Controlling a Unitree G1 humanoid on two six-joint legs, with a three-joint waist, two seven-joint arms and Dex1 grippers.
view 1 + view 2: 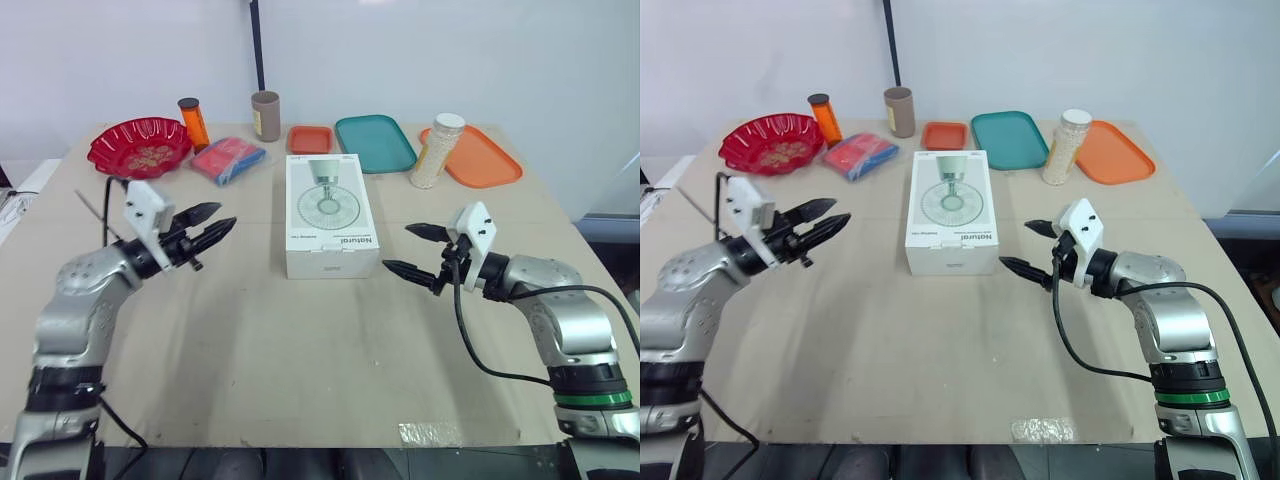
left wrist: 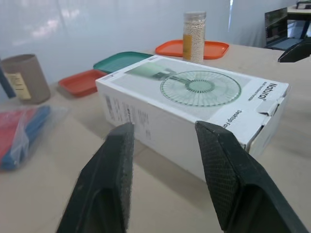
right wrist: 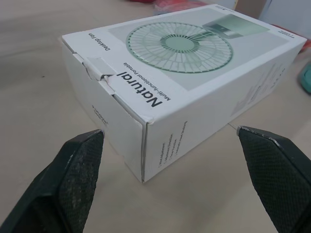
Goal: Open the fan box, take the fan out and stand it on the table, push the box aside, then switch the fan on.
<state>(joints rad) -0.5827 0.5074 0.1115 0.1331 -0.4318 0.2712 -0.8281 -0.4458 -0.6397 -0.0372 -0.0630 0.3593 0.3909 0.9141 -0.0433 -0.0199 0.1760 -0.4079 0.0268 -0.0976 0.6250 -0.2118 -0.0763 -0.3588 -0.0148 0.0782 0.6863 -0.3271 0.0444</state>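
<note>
Two grippers, one box, eight items beyond.

1. Left gripper: fingers parted by a modest gap, holding nothing, tips aimed at the box's left side, well apart from it.
2. Right gripper: fingers spread wide, holding nothing, tips just beside the box's near right corner, not touching.
3. Fan box: white, lying flat on the table between the two grippers. Its long axis runs straight away from the robot. The tucked flap end faces the robot and is closed, with the printed fan picture face up. Contents hidden; side print too small to read.
4. Beyond the left gripper: red-and-blue packet, red bowl with contents hard to make out, orange bottle.
5. Beyond the box: brown cup, small orange tray, teal tray.
6. Beyond the right gripper: jar of white grains, large orange tray partly behind that jar.
</note>
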